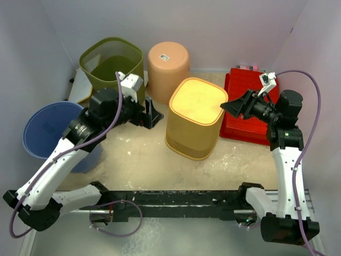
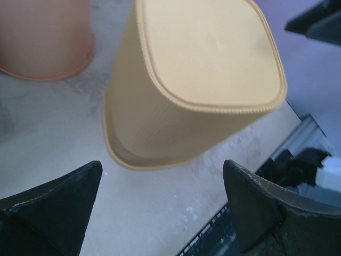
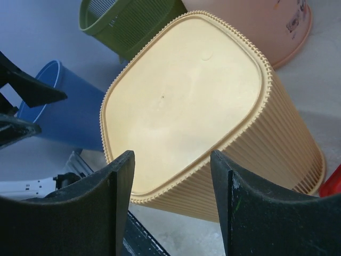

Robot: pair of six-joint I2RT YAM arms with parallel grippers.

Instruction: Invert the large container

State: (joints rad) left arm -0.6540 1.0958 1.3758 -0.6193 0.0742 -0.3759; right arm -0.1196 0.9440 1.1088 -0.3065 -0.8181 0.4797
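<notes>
Tools: the left tool (image 1: pixel 153 114) is wide open and holds nothing. The right tool (image 1: pixel 228 105) is part open, and holds nothing.
Left tool's place: near the left side of the big yellow container (image 1: pixel 195 116), with a gap between them.
Right tool's place: close by the top right corner of the yellow container. It looks to be just apart from it.
Yellow container: it stands in the middle of the desk (image 1: pixel 136 154), with its shut flat bottom up and its open end down. Its sides have thin ribs.
Around it: an orange bin (image 1: pixel 168 64) stands behind it, also bottom up. A green basket (image 1: pixel 112 63) is at the back left. A blue bin (image 1: pixel 47 128) is at the left. A red tray (image 1: pixel 246 109) is at the right.
Desk: pale tan, with white scuffs.
Room: plain pale walls on three sides.
Writing: a small white sticker (image 1: pixel 164 55) is on the orange bin. Its print is too small to read.
</notes>
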